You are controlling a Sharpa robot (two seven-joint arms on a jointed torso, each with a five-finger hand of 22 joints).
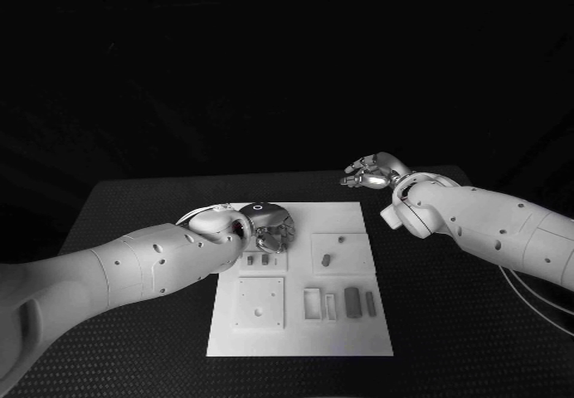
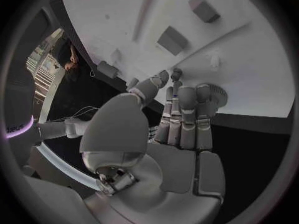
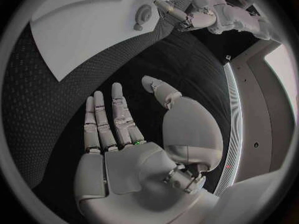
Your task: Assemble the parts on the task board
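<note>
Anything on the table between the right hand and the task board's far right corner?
No: the head view shows bare black table between the right hand and the task board.

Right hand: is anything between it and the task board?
Nothing visible. The right hand hangs open past the far right corner of the task board, over bare black table. In the right wrist view only table lies between its fingers and the board's edge. The left hand is at the board's far left.

A lab or test room: a black table (image 1: 143, 215) with a dimpled mat stands against dark surroundings, a white task board (image 1: 299, 336) with slotted fixtures lies mid-table, and two white robot arms reach in
</note>
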